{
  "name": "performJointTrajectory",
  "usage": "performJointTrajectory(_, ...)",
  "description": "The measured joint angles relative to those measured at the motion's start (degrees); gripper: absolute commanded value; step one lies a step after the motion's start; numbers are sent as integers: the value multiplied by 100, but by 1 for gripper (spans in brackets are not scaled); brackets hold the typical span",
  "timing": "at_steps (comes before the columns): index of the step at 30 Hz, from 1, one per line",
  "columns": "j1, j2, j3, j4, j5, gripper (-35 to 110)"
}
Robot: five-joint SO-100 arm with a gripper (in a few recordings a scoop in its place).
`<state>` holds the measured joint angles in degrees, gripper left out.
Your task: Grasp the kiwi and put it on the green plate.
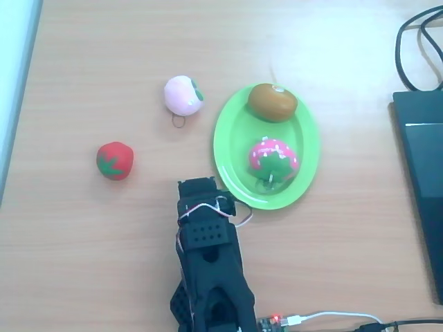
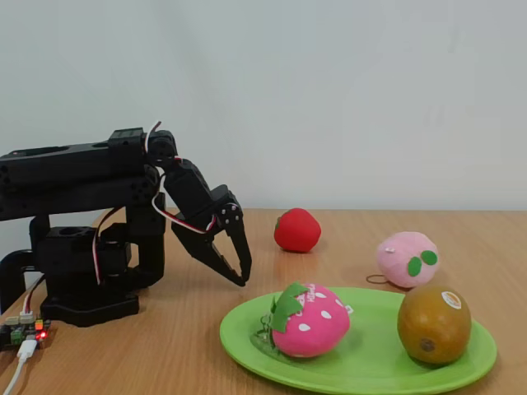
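The brown-olive kiwi rests on the green plate, at the plate's far end in the overhead view, with its white spot facing up. My gripper hangs a little above the table beside the plate's rim, pointing down. Its fingertips meet and hold nothing. It is well apart from the kiwi. In the overhead view the folded black arm covers the fingers.
A pink strawberry toy also lies on the plate. A red tomato toy and a pale pink peach toy sit on the wooden table. A black laptop and cables occupy the right edge.
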<state>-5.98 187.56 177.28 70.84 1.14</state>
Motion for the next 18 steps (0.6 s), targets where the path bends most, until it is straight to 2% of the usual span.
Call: performJointTrajectory(18, 0, 0, 0, 0, 0, -8)
